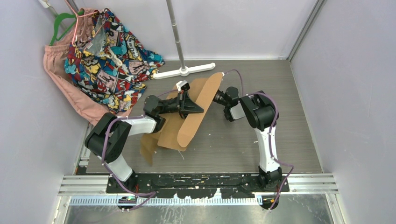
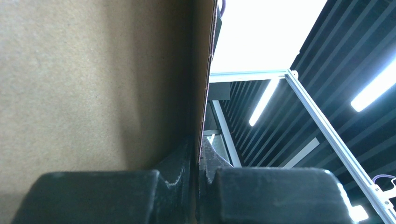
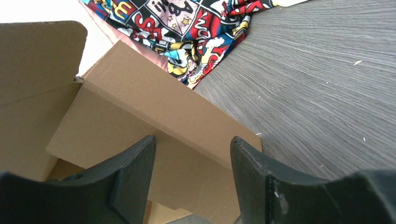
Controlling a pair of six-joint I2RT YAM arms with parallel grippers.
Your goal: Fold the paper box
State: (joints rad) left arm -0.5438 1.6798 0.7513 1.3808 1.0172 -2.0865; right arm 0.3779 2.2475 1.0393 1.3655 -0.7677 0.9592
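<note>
Paper box (image 1: 173, 133) on table, near side of white stand base (image 1: 184, 71). Half folded: one long flap tilted up, rest lying low.

Left gripper (image 1: 190, 105) clamped tight on flap edge, cardboard pinched between fingers (image 2: 177, 163). Likely props flap while crease sets.

Right gripper (image 3: 194, 142) spread wide, holding nothing, facing folded panel, near-right of stand base.

Flap's rounded top edge free. Bare table right of stand base gives room. Patterned cloth (image 1: 109, 51) crowds left of it.
</note>
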